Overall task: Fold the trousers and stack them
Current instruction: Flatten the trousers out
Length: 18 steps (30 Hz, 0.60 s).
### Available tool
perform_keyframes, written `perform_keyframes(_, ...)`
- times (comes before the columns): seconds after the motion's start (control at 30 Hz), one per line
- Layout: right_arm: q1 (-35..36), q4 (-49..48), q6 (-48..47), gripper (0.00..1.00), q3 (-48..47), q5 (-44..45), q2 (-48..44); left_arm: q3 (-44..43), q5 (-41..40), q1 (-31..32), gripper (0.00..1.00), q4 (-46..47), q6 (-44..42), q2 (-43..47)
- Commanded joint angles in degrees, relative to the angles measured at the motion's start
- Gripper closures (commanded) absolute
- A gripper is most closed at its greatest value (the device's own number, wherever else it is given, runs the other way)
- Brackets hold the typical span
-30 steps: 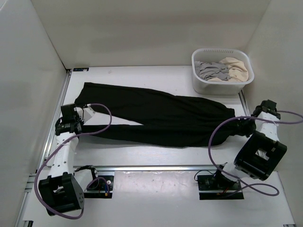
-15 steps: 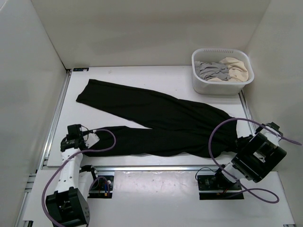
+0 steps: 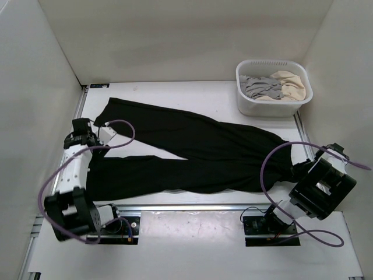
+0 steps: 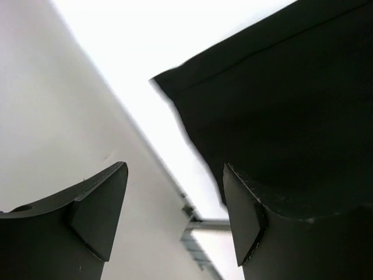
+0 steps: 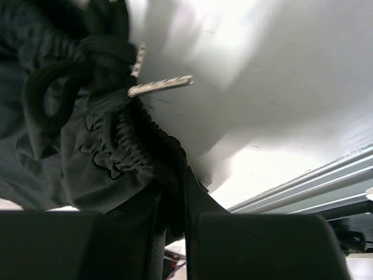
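The black trousers [image 3: 192, 149] lie spread flat across the table, waist at the right and both legs running left. My left gripper [image 3: 81, 129] hovers by the left wall between the two leg ends. It is open [image 4: 175, 216] with nothing between its fingers, and the near leg's hem [image 4: 274, 99] lies just ahead of it. My right gripper [image 3: 297, 169] sits at the waist end. There it is shut [image 5: 185, 198] on the gathered elastic waistband [image 5: 116, 146], and the drawstring tips [image 5: 160, 86] hang loose above.
A white basket [image 3: 262, 108] at the back right holds a grey garment [image 3: 259, 86] and a beige garment [image 3: 290, 84]. White walls close in the left, back and right sides. A metal rail [image 3: 186, 205] runs along the table's near edge.
My left gripper has let go of the near leg's end, opened, and moved up along the left wall. The near leg now lies flat closer to the front rail. The right gripper stays clamped.
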<state>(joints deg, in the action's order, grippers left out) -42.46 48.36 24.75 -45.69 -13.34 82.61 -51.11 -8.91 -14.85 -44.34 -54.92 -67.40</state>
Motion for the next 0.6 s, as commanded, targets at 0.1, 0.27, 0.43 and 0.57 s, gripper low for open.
perform_keyframes(0.1,2.5,1.4,-2.3,0.90,-4.4,2.3,0.4,2.0,0.3,-0.9,0.22,9.1,2.3,-11.8)
perform_keyframes(0.27,3.5,2.0,-2.9,0.90,-4.9,3.8,1.5,2.2,-3.1,-3.2,0.18,15.8,1.0,-20.8)
perform_keyframes(0.43,4.0,4.5,-4.0,0.90,-8.4,5.0,2.0,3.7,-2.4,-6.0,0.16,20.0,-1.0,-26.1)
perform_keyframes(0.57,6.2,7.2,-5.4,0.91,-12.3,5.5,3.7,1.2,-1.9,-6.5,0.56,21.9,2.6,-29.4)
